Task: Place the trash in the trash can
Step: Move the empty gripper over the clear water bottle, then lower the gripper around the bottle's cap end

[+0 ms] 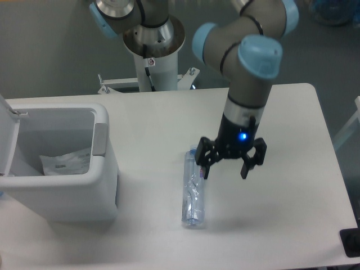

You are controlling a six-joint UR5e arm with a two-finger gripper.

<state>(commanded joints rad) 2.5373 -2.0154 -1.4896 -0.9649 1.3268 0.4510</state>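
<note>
- Fingers: two black fingers (pixel 203 169) of the two-finger gripper (pixel 224 171), spread apart and holding nothing; one finger tip overlaps the upper part of the bottle from this view, the other points down over bare tabletop to the right of it. Whether the near finger touches the bottle cannot be told.
- Gripper body: black, with a small blue light lit on its front, pointing downward.
- Arm: grey tubular robot arm with light-blue joint caps (pixel 259 56), reaching from the rear pedestal over the table toward the bottle.
- Clear slim plastic bottle with blue cap and pink-red label (pixel 193 191): lying flat on the table, cap end toward the rear, roughly at the table's middle, well apart from the bin.
- Wrinkly translucent white plastic bag with small printed labels (pixel 66 162): lying inside the bin, at its bottom.
- White boxy plastic bin with rounded corners (pixel 84 194): standing at the left edge of the table, grey tab on its right side, hinged white lid (pixel 7 140) swung up and open on the left.
- White rectangular table (pixel 292 185): carries the bin and the bottle.
- Grey-white round pedestal (pixel 154 42): behind the table, bearing the arm's base.
</note>
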